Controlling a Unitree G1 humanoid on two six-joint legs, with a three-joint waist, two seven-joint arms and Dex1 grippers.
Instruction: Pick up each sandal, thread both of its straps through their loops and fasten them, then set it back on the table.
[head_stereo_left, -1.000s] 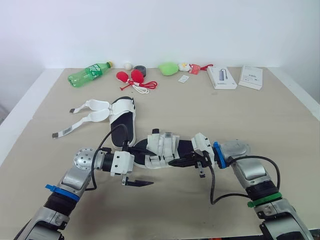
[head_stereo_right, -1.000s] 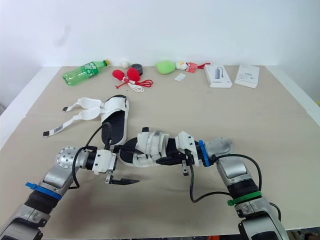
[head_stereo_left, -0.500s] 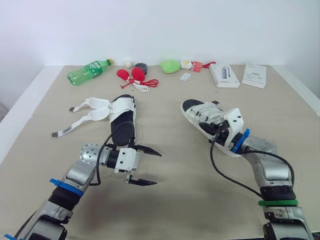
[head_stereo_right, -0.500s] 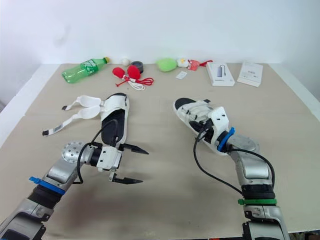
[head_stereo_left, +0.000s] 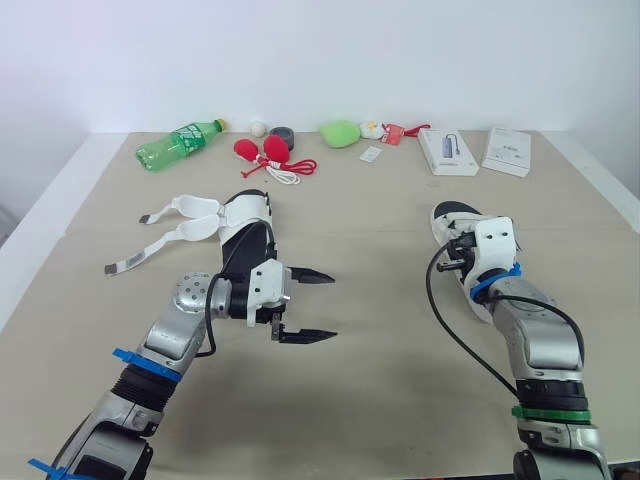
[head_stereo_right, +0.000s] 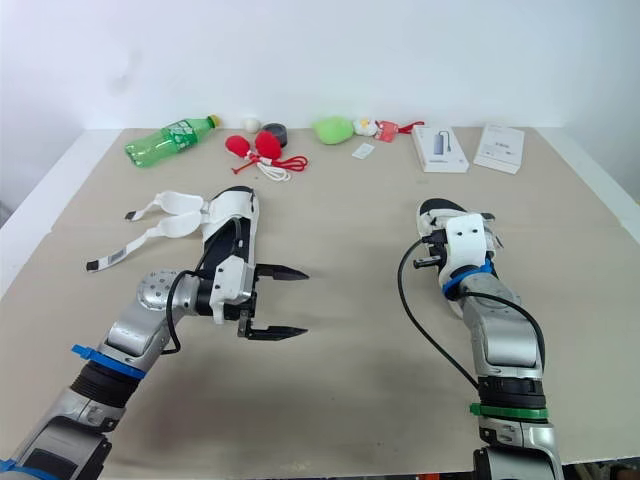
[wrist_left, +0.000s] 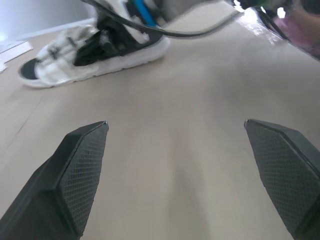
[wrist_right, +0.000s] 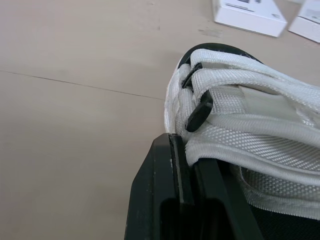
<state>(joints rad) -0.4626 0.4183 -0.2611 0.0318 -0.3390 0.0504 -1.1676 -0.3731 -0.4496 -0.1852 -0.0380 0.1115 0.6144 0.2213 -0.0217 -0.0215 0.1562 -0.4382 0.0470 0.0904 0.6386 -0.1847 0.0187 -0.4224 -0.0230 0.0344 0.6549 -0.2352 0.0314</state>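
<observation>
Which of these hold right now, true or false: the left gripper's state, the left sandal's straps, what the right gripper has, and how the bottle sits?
1. The left gripper is open and empty. True.
2. The left sandal has both straps fastened. False: its straps lie loose across the table.
3. The right gripper is shut on the right sandal, whose straps look fastened. True.
4. The green bottle stands upright. False: it lies on its side near the table's far edge.
</observation>
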